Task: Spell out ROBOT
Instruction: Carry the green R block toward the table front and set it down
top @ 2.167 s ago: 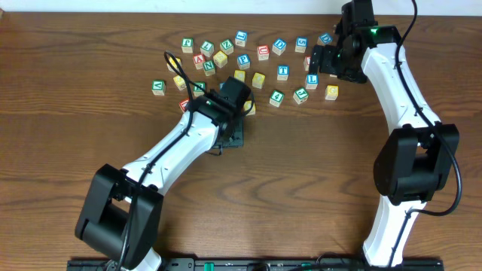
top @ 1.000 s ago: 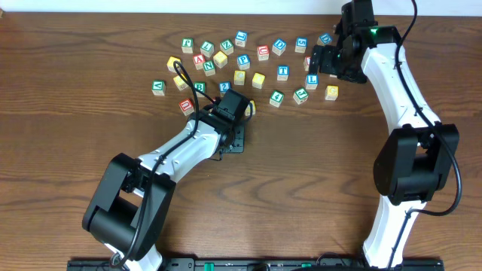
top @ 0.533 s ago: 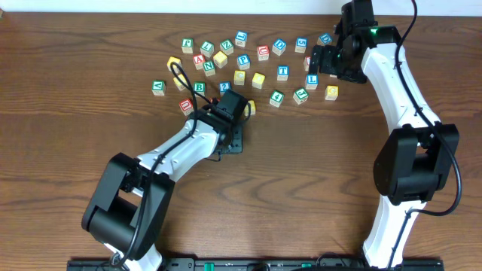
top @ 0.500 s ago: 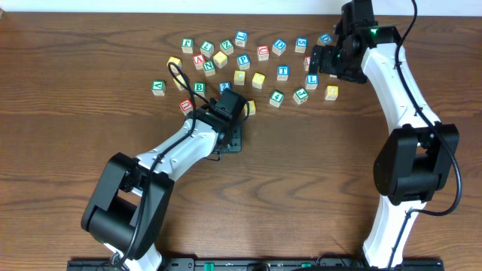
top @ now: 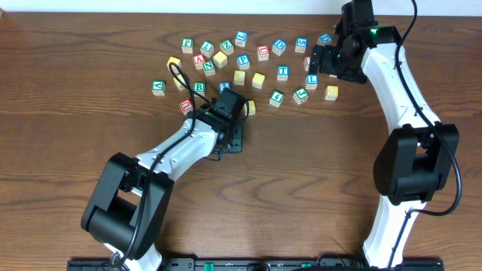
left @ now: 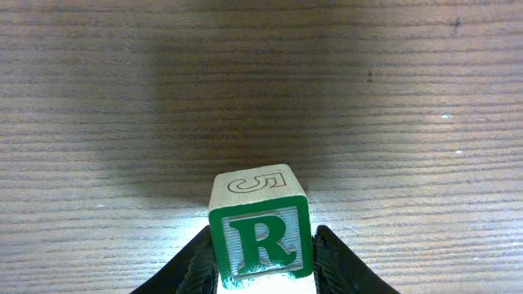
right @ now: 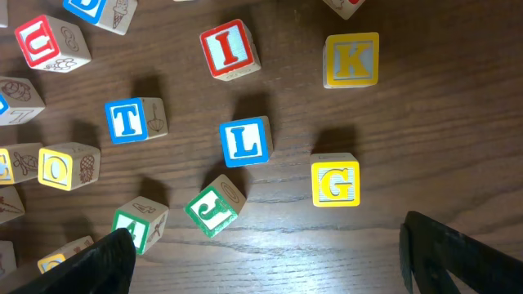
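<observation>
Since the earliest overhead view, the left arm (top: 177, 147) has folded inward, with its elbow housing now nearer the table's middle and its wrist drawn slightly back from the cube cluster (top: 242, 62); the right arm (top: 395, 75) has not shifted. The left gripper (left: 261, 273) is closed partway onto the R cube (left: 260, 237), one dark finger against each side wall, the green-framed R facing the wrist camera and a face marked 5 on the side. The grip appears square and the cube upright. Whether the cube's underside touches the table (top: 339, 188) cannot be told. In the overhead view the cube is hidden under the gripper, which sits over bare wood just on the near-edge side of the cluster. The step in hand is judged to be setting down the first letter. Lower until the base bears flat, then spread the fingers evenly so neither drags the cube, and withdraw straight up. Keep the cube square to the table's near edge and leave bare wood beside it for four more cubes. The right gripper (right: 278, 261) stands wide apart and holds nothing, hovering above the cluster's end nearest the table's far right corner. Below it lie the I, K and L cubes; the B cube (top: 199, 87) sits in the cluster's left part.
</observation>
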You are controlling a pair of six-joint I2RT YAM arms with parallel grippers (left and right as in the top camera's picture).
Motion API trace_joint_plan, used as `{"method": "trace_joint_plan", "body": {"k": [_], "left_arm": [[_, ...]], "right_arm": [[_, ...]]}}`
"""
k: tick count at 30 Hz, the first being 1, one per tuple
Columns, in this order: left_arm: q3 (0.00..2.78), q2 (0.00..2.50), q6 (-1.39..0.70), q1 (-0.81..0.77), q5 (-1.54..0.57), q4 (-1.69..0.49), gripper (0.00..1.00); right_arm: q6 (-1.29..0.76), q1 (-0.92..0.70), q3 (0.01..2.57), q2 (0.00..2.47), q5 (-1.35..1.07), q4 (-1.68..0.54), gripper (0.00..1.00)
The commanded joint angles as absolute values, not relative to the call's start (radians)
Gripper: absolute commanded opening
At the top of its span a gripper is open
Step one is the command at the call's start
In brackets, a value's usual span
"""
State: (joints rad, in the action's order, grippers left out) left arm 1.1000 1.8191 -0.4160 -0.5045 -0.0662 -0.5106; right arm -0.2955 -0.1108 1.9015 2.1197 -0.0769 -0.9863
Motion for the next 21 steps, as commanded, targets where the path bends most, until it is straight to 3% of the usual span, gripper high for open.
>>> {"method": "trace_joint_plan", "body": {"k": [1, 21], "left_arm": [[1.13, 1.829, -0.388, -0.501, -0.08, -0.507, 0.36], [1.148, 1.829, -0.329, -0.501, -0.091, -0.522, 0.33]], "right_arm": [[-0.283, -0.12, 1.919, 2.095, -0.069, -0.988, 0.99], [-0.283, -0.12, 1.919, 2.095, -0.069, -0.988, 0.99]]}}
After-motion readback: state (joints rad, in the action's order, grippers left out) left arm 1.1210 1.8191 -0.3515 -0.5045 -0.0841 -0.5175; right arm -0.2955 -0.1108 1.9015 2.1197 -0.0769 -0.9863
